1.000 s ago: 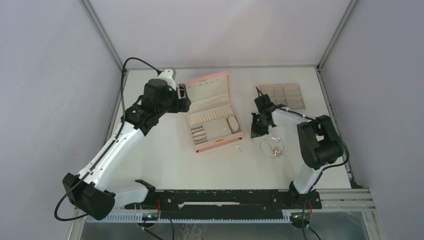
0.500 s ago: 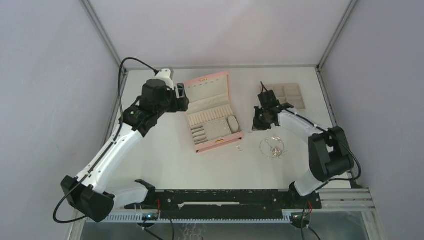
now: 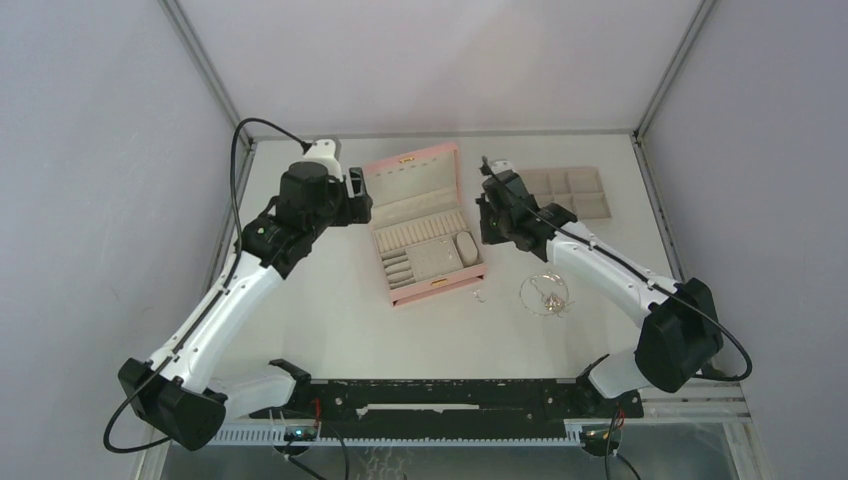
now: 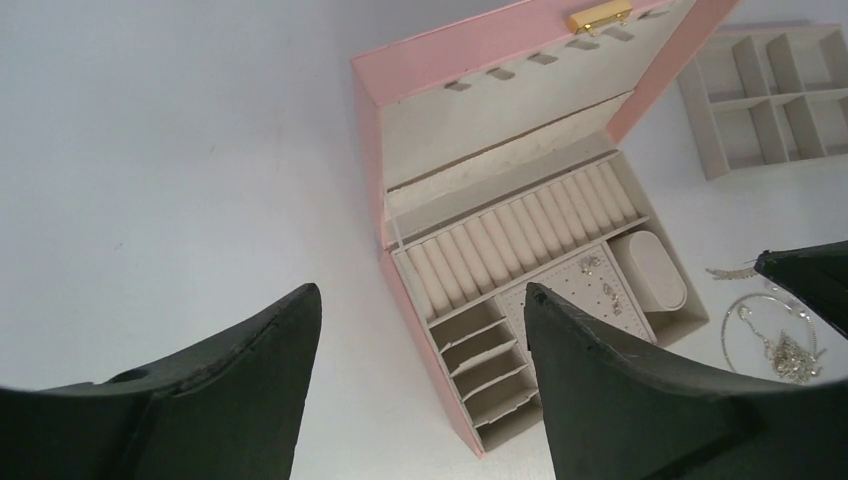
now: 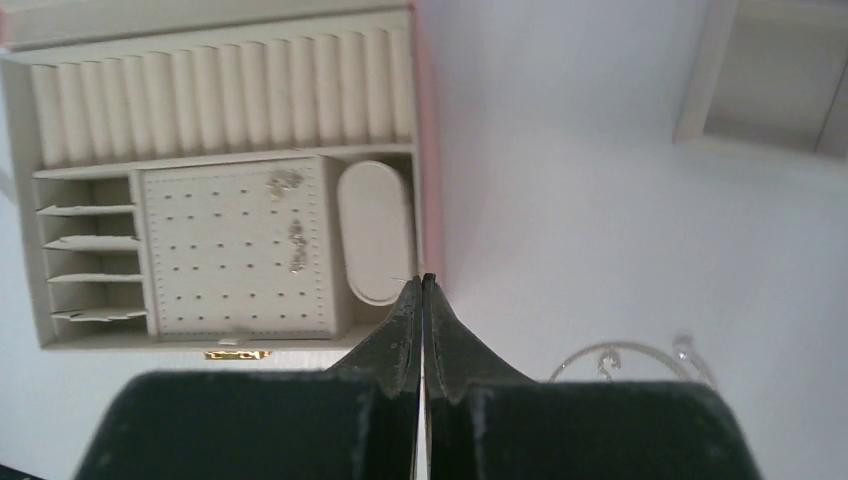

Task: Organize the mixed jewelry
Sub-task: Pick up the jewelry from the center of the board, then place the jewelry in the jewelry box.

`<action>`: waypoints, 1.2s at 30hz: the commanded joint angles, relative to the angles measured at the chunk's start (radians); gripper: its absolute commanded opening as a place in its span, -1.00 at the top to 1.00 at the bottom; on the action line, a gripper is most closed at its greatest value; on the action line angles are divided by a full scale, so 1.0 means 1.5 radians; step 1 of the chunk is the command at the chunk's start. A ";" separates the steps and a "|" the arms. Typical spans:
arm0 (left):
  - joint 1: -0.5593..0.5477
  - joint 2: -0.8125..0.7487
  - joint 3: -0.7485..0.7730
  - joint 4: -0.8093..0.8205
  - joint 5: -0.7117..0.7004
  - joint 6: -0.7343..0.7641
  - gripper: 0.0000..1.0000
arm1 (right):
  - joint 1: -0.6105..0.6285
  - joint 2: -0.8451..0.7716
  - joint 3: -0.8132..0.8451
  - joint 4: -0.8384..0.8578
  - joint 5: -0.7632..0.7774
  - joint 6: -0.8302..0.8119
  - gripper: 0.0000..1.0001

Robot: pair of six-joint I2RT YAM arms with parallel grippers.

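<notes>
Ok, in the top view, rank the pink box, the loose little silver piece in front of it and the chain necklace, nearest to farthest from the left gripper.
1. pink box: directly beside the left gripper, on its right in the view.
2. small loose silver piece: on the table just off the box's front right corner.
3. chain necklace: farther right again, past that piece.

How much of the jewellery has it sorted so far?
A few small earrings already sit on the perforated panel of the pink box. The right gripper is shut by the box's edge; whether it pinches a tiny piece is too small to tell. The left gripper hangs open, holding nothing. Still on the table: the chain necklace and a small piece in front of the box.
</notes>
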 commanded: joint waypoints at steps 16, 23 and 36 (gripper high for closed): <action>0.098 -0.074 -0.050 -0.026 -0.005 -0.067 -0.59 | 0.174 0.110 0.164 0.035 0.222 -0.264 1.00; 0.108 -0.080 -0.062 -0.023 -0.004 -0.065 -0.59 | 0.183 0.147 0.188 0.050 0.192 -0.334 1.00; 0.123 -0.080 -0.082 0.002 -0.012 -0.067 -0.58 | 0.186 0.164 0.155 0.125 0.145 -0.416 1.00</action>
